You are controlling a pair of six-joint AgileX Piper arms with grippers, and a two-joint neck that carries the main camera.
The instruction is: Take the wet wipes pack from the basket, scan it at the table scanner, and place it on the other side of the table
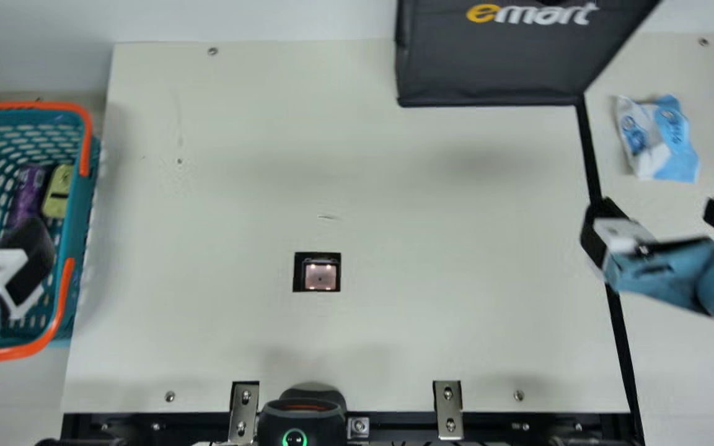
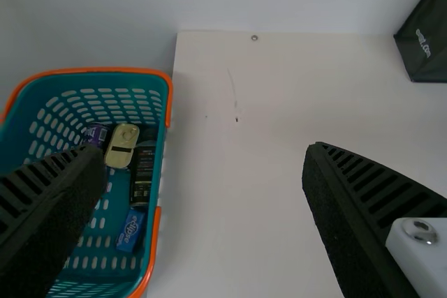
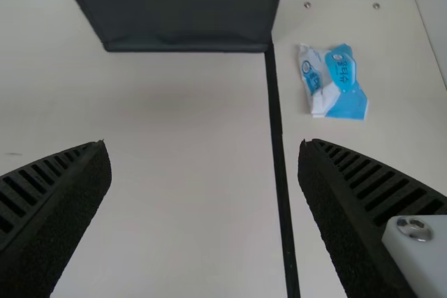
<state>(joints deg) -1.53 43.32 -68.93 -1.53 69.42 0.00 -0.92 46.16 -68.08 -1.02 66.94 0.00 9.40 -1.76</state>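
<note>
At nine o'clock from the small square glass scanner (image 1: 320,277) set in the cream table (image 1: 444,235), the left gripper (image 2: 205,148) is spread and empty by the teal plastic basket (image 1: 78,229) with orange handles; keep it clear of the rim during any swing. Near two o'clock, beyond the black strip (image 1: 589,155), lies the blue-and-white crinkled wet wipes pack (image 1: 657,139), apparently delivered. Towards three o'clock, the right gripper (image 3: 202,144) is empty, released wide: best withdraw it towards four o'clock, fingers parted, without brushing the pack.
</note>
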